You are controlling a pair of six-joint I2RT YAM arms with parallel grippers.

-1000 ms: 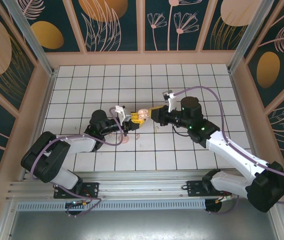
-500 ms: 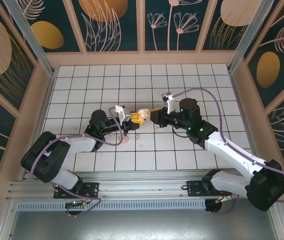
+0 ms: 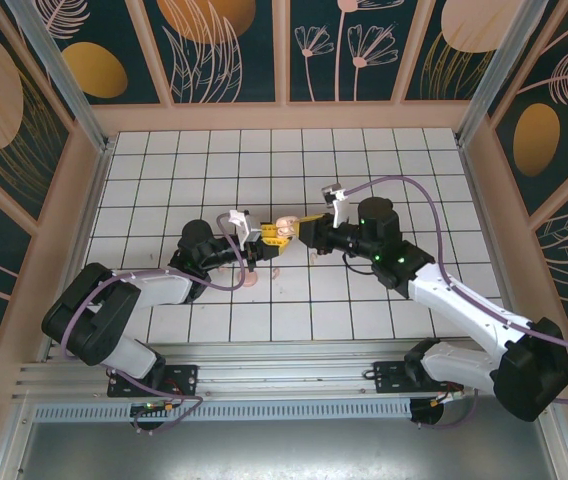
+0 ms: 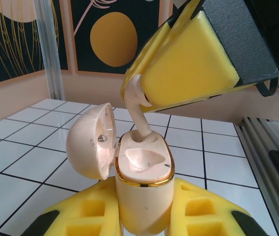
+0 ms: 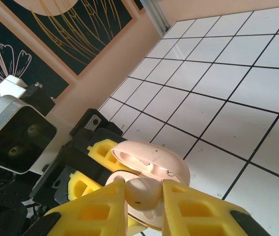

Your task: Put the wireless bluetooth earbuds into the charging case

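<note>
The earbud (image 4: 138, 105) is small, light, smooth and hard, so it can slip easily. The right gripper (image 5: 143, 199) pinches its round head between narrow jaws, and the stem tip sits in one hollow of the charging case (image 4: 142, 189). The left gripper (image 4: 144, 221) is closed on the case body, lid open, above the white grid table (image 3: 364, 160). The patterned walls (image 3: 224, 50) stand well apart.

glossy smooth plastic charging case (image 4: 140, 209) and earbud (image 4: 137, 112); shiny gold rim (image 4: 144, 183)
</note>
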